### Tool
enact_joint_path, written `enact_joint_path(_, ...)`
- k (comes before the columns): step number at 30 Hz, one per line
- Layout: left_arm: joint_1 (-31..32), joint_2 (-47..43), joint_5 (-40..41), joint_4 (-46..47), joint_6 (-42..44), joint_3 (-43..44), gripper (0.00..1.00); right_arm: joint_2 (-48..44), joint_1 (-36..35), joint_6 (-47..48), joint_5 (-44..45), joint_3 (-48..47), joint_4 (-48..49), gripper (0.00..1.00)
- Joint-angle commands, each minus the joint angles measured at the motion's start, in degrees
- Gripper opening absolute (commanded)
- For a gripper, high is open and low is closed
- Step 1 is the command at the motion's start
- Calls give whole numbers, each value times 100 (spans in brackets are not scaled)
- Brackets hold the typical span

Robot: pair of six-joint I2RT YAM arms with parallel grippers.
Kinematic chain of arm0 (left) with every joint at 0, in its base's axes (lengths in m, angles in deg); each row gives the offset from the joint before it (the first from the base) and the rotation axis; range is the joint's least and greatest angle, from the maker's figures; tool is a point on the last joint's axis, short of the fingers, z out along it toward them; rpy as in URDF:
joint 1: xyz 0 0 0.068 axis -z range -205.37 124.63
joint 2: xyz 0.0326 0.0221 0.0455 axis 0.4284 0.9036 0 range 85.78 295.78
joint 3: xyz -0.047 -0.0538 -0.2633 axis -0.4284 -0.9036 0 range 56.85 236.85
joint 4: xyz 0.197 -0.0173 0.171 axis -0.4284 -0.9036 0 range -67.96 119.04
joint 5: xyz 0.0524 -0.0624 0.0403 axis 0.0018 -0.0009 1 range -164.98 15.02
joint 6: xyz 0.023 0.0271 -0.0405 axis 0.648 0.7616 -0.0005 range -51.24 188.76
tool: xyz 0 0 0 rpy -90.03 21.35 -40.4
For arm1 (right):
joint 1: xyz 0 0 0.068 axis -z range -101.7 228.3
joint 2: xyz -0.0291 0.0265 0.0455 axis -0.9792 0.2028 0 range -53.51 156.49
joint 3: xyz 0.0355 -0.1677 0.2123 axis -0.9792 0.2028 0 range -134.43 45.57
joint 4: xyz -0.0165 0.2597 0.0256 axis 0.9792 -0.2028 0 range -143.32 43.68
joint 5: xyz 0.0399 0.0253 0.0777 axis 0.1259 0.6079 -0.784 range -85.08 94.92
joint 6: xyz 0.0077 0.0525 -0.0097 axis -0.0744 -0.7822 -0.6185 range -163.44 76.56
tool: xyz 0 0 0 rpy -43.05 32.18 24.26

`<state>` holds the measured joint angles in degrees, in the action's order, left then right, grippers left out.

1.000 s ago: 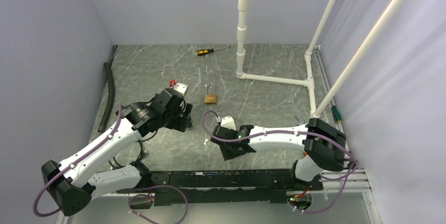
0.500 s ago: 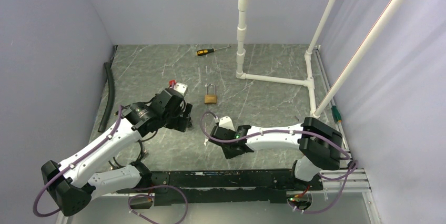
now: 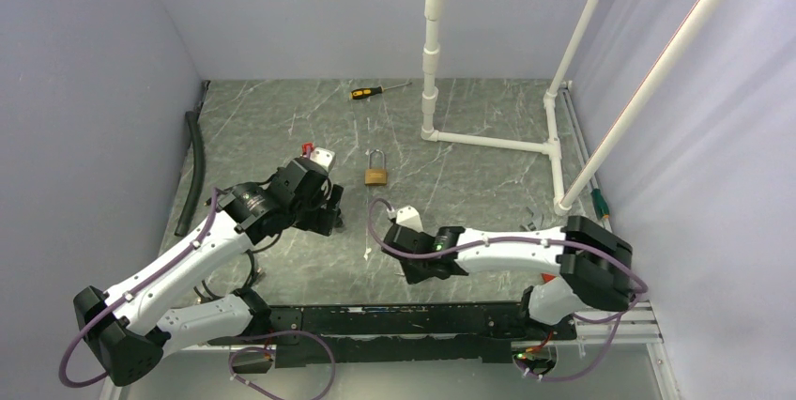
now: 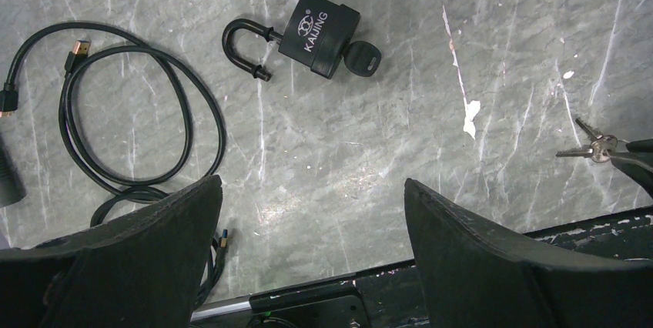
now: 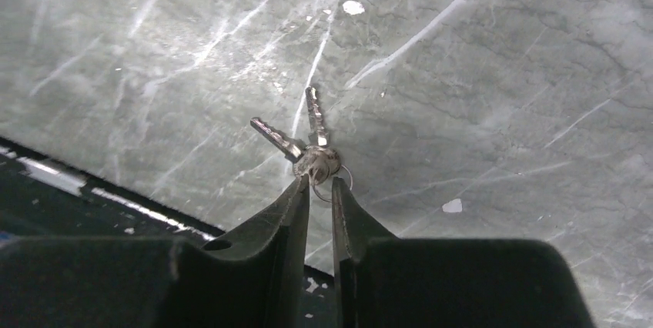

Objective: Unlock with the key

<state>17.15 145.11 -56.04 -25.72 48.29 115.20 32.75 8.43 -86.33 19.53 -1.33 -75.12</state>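
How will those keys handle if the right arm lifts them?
Probably floppy: the two keys splay at different angles from joined heads, so they'll likely swing and dangle. Likely light, being small, thin metal. Possibly slippery: the right fingers are still closing at the head end, and that is bare metal.

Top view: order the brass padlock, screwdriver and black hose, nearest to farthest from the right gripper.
1. Brass padlock, just beyond the right gripper.
2. Screwdriver, near the far wall.
3. Hose, along the left edge.
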Motion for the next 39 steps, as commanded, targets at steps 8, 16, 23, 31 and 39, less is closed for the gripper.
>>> enact_joint_path(8, -7, -184, -26, 114, -1, 27, 92, -711, -35, 43, -11, 302, 665, 10)
enact_joint_path(16, -9, -167, -59, 115, -1, 28, 92, -79, -49, 352, 6, 69, 416, 45)
enact_joint_path(23, -7, -161, -67, 128, 8, 22, 92, 229, -62, 573, -19, 25, 368, 46)
enact_joint_path(31, -8, -116, -76, 133, 25, 21, 92, 441, -70, 668, -351, 125, 567, 29)
enact_joint_path(39, -8, -106, -83, 141, 34, 26, 92, 705, -123, 721, -354, 49, 589, 17)
